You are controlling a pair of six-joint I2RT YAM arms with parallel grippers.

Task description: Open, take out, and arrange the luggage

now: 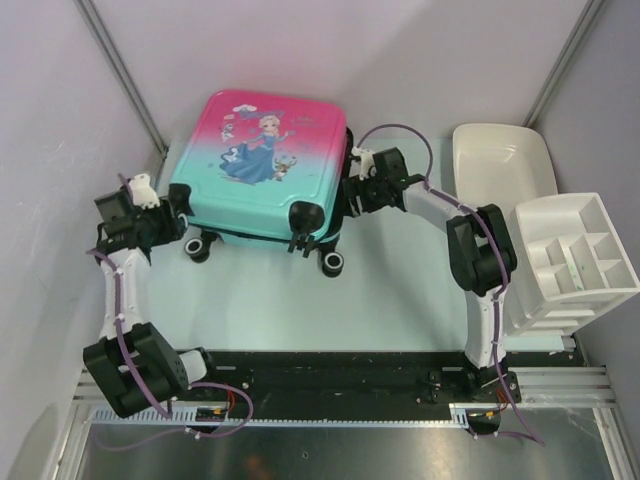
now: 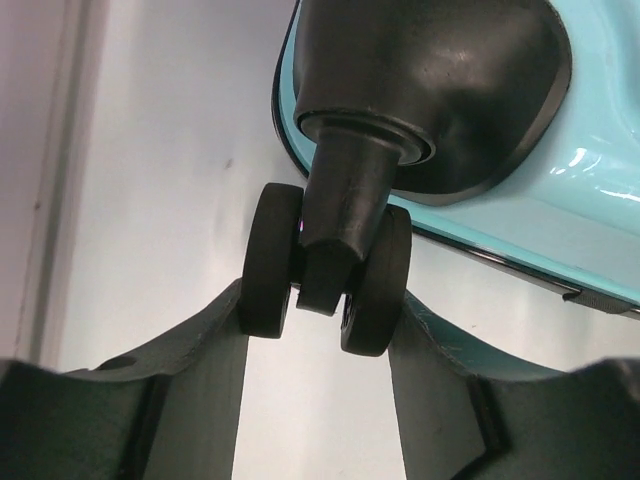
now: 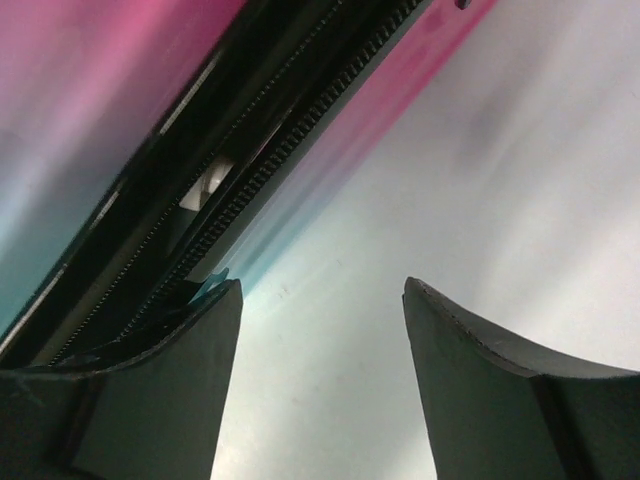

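Observation:
The luggage lies flat at the table's far middle, princess print up, wheels toward me, shut. My left gripper is at its near-left corner. In the left wrist view the fingertips of the left gripper sit against both outer faces of a black twin wheel under the teal shell. My right gripper is at the luggage's right side. In the right wrist view the right gripper is open and empty, its left finger beside the black zipper trim and a small teal tab.
A white plastic tub stands at the far right, with a white compartment organiser just in front of it. Three more wheels show at the luggage's near edge. White walls and metal posts close in the back and sides.

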